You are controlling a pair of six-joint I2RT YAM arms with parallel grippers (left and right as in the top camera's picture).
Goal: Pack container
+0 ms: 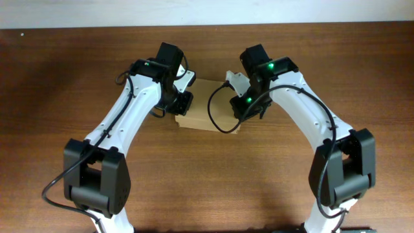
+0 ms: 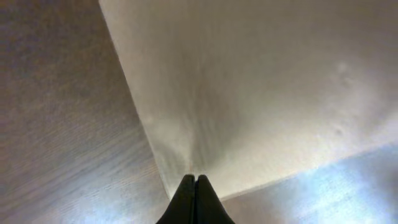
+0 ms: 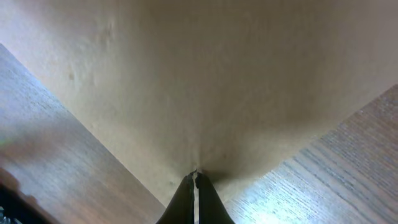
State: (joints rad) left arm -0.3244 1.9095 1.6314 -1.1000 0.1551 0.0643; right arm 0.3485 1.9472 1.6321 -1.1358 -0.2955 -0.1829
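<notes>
The container [image 1: 199,107], a plain tan cardboard box, lies with its lid down on the wooden table between my two arms. My left gripper [image 1: 183,103] sits over its left end. In the left wrist view the fingers [image 2: 195,182] are shut, with their tips on the box's pale surface [image 2: 261,93] near a corner. My right gripper [image 1: 249,109] sits over the box's right end. In the right wrist view the fingers [image 3: 196,179] are shut, with their tips touching the cardboard [image 3: 205,74] near an edge. The inside of the box is hidden.
The brown wooden table [image 1: 207,181] spreads around the box. A black cable [image 1: 212,116] from the right arm loops over the box's right part. The arm bases stand at the front left and front right.
</notes>
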